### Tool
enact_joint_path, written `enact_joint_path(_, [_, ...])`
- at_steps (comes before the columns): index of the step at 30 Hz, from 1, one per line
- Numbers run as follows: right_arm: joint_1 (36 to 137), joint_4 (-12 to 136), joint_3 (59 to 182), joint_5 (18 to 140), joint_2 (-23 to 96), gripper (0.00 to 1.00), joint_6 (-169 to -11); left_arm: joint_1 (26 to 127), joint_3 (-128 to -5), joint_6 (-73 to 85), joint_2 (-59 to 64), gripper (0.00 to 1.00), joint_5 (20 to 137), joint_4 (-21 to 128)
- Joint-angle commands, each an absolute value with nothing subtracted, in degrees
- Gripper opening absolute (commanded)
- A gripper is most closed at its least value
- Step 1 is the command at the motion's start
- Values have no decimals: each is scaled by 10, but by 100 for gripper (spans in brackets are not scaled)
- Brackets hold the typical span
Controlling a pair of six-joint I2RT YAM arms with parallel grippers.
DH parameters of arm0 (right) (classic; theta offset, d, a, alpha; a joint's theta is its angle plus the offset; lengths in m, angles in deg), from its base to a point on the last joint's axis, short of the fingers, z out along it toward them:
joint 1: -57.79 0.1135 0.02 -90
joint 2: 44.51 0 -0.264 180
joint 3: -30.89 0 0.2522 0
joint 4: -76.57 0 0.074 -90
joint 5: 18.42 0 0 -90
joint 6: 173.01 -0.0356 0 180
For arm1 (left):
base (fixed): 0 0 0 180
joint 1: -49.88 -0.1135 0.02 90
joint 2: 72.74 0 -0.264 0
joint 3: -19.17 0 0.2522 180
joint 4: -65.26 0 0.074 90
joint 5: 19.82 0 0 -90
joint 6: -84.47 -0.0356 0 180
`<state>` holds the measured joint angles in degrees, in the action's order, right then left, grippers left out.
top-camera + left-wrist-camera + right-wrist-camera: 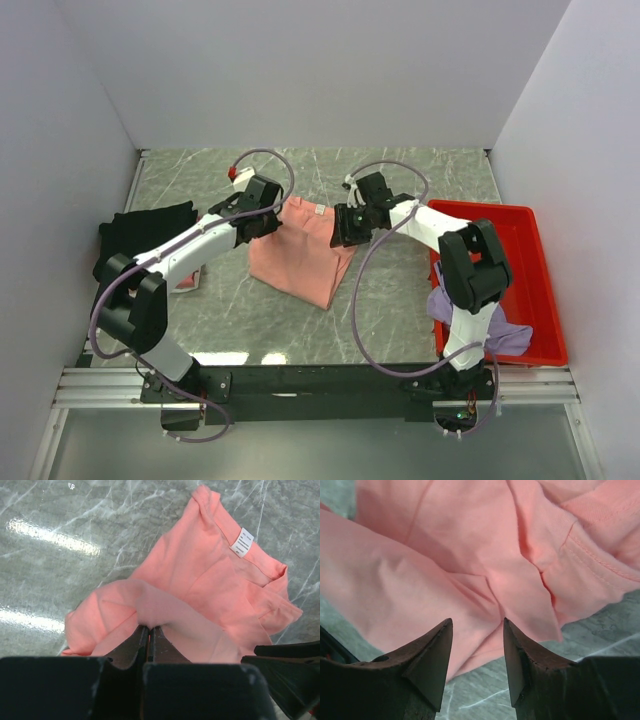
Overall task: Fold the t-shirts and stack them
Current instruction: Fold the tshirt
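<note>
The salmon-pink t-shirt lies crumpled in the middle of the table, its white neck label at the far edge. My left gripper is shut on a raised fold of this shirt, with the fingertips pinching the cloth. My right gripper hovers at the shirt's right edge. In the right wrist view its jaws stand open just above the cloth, with nothing between them. A black t-shirt lies at the left. A lavender t-shirt hangs over the tray's near corner.
A red plastic tray stands at the right of the table. A bit of pink cloth shows under the left arm. White walls close in the table on three sides. Purple cables loop over both arms.
</note>
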<state>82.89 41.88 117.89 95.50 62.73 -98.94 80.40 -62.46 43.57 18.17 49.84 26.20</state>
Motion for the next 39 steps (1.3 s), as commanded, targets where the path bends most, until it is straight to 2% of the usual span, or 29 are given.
enact_joint_path(1, [839,406,1204,944,646,52,-972,798,-647,425,184,1,505,258])
enact_joint_path(12, [852,421,1206,972,684,51,-980,791,-645,416,202,1,508,269])
enact_joint_path(15, [853,426,1211,976,690,46,-983,790,-646,416,206,1,508,269])
enact_joint_path(18, [855,431,1212,977,690,36,-988,788,-648,415,208,1,508,268])
enact_joint_path(19, [854,433,1211,974,686,30,-990,788,-647,414,208,1,510,268])
enact_joint_path(25, [863,429,1203,938,641,18,-994,787,-635,415,188,1,513,276])
enact_joint_path(30, [882,425,1189,903,593,14,-993,786,-607,415,144,1,511,290])
enact_joint_path(39, [908,403,1148,843,481,11,-1019,787,-561,435,71,1,507,294])
